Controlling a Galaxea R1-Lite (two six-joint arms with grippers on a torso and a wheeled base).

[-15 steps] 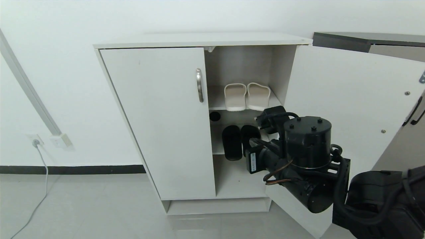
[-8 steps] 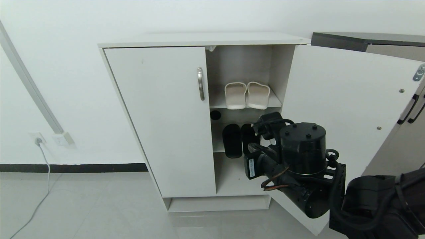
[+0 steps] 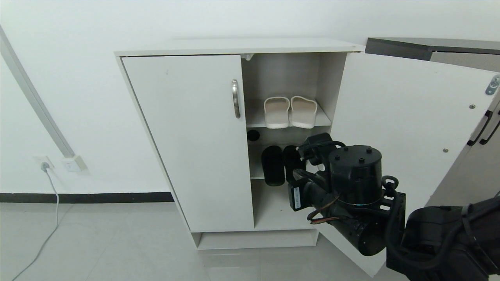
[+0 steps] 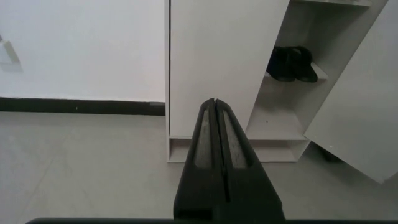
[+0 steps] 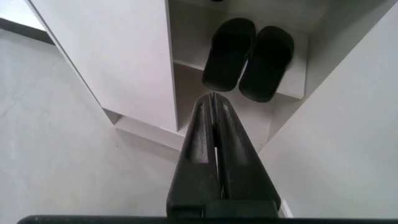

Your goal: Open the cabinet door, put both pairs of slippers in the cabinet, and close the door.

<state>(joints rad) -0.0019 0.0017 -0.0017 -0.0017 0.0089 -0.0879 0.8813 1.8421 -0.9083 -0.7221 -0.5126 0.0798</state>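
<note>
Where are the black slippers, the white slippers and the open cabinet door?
black slippers (image 5: 227,53): right wrist view, middle of one slipper of the pair.
white slippers (image 3: 276,113): head view, footbed of the left slipper.
open cabinet door (image 3: 394,117): head view, bare inner face of the panel.

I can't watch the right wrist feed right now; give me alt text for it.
The right gripper, shut and empty, points toward the pair of black slippers lying side by side on a cabinet shelf. The closed door stands at one side of the opening, the open door at the other, with grey floor in front.
</note>
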